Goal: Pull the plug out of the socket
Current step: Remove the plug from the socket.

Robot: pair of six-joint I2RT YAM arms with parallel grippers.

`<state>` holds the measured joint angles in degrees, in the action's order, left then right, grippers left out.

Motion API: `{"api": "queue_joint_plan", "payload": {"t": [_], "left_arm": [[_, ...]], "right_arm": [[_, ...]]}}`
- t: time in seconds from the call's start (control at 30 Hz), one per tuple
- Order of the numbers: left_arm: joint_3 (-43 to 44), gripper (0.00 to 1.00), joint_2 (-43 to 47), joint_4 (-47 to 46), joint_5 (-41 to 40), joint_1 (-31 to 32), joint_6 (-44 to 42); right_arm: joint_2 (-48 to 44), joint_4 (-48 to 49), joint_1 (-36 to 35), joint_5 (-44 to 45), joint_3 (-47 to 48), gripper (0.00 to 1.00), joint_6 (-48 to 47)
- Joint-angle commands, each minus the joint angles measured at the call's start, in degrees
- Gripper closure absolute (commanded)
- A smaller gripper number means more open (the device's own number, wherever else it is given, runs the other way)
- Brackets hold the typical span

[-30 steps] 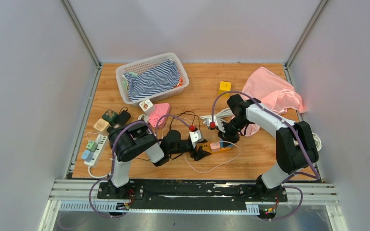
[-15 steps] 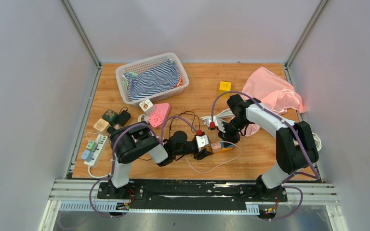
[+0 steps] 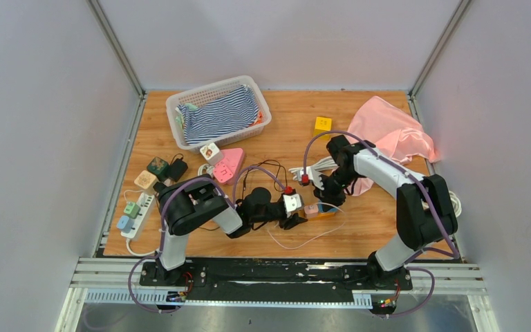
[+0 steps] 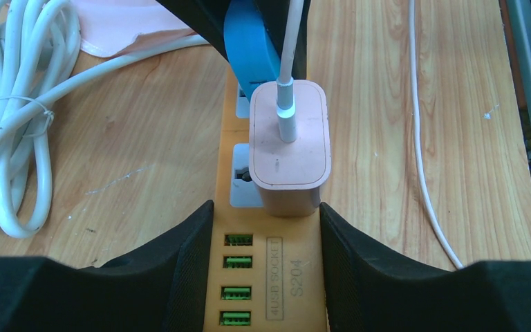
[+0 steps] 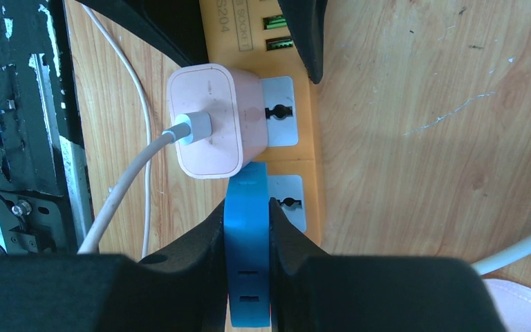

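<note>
Left gripper: set astride the near end of the orange power strip. One black finger lies against each long side, level with the green USB ports. The jaws are clenched on the strip.
Change, left arm: a second ago the gripper was recorded open around the strip's end, further left. It has since been carried rightward and closed on it. Almost no difference is noted against half a second ago.
Pink charger: seated upright in the strip just beyond the left fingertips. A white cable is plugged into its top face.
Blue plug: found on the strip directly behind the pink charger. Whether its pins are fully seated cannot be told.
Right gripper: clamped on the blue plug, one finger pressed to each flat side.
Change, right arm: none observed; the pose is matched in all three top views.
Table: wooden. A coiled white cord is laid beside the strip.
Far side: white basket holding striped cloth; yellow cube; pink cloth at far right.
</note>
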<state>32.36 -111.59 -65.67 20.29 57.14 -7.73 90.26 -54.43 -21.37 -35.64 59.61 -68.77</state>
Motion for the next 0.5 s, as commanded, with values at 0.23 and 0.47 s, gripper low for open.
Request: {"api": "queue_joint_plan", "payload": {"t": [0.23, 0.47], "left_arm": [[0.29, 0.79, -1.02, 4.67, -1.49, 0.66, -1.94], [0.34, 0.80, -0.93, 4.67, -1.47, 0.64, -1.94]], "right_arm": [[0.78, -0.11, 0.71, 3.33, 1.99, 1.00, 5.51], [0.22, -3.63, 2.06, -2.09, 0.99, 1.00, 0.74]]}}
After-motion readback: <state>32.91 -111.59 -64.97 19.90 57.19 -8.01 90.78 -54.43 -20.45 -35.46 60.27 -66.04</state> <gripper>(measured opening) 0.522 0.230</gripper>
